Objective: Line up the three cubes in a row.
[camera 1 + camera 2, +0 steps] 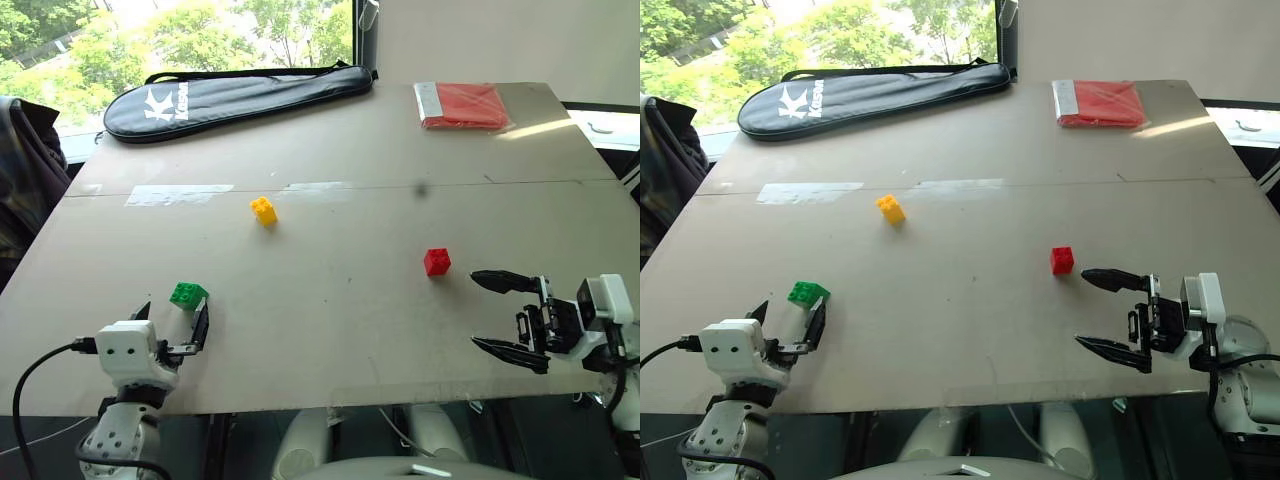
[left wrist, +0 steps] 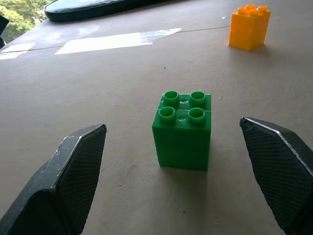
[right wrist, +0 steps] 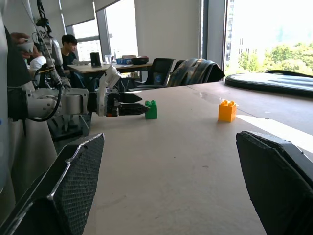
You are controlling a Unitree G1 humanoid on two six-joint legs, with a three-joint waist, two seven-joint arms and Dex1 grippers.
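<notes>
Three cubes sit apart on the brown table [image 1: 330,330]. The yellow cube [image 1: 263,210] is in the middle, the red cube [image 1: 436,261] right of centre, and the green cube [image 1: 188,295] near the front left. My left gripper [image 1: 172,318] is open just short of the green cube [image 2: 182,129], which stands a little ahead of the gap between its fingers [image 2: 78,161], untouched. My right gripper [image 1: 476,310] is open near the front right edge, pointing left, with the red cube just beyond its upper fingertip. It holds nothing.
A black racket bag [image 1: 235,98] lies along the far left edge and a flat red packet [image 1: 462,105] at the far right. White tape strips [image 1: 180,194] cross the table's middle seam. A seated person [image 3: 70,46] and desks show off the table's left side.
</notes>
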